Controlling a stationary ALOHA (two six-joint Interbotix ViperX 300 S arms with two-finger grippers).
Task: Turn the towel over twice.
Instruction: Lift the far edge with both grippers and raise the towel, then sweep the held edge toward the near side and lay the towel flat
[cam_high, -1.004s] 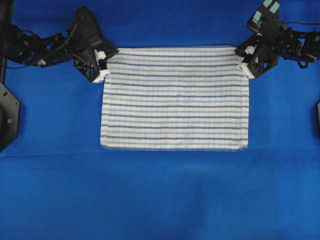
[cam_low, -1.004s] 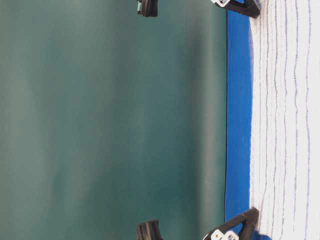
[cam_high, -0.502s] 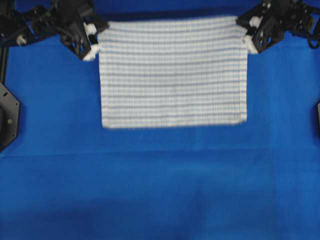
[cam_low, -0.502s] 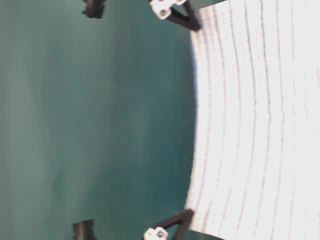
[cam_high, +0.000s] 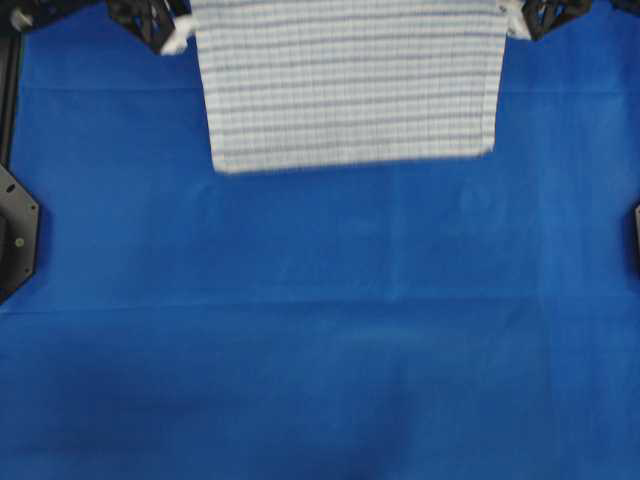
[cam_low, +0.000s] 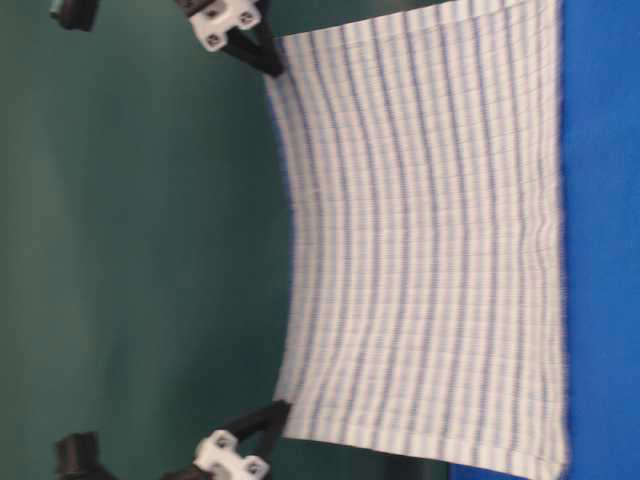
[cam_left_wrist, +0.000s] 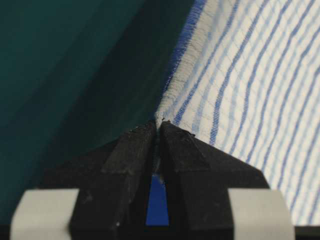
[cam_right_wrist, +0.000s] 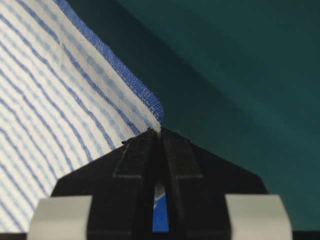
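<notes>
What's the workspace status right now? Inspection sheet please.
Surface: blue cloth covers the table, faint creases.
Job's things: towel hangs lifted by its two top corners, sagging between them; whether its lower edge touches the cloth cannot be told.
Clutter: nothing seen.
Grippers: left pincer shut on one towel corner; right pincer shut on the other.
Cables: nothing seen.
Surroundings: dark green backdrop; black fixtures at the table's sides.
</notes>
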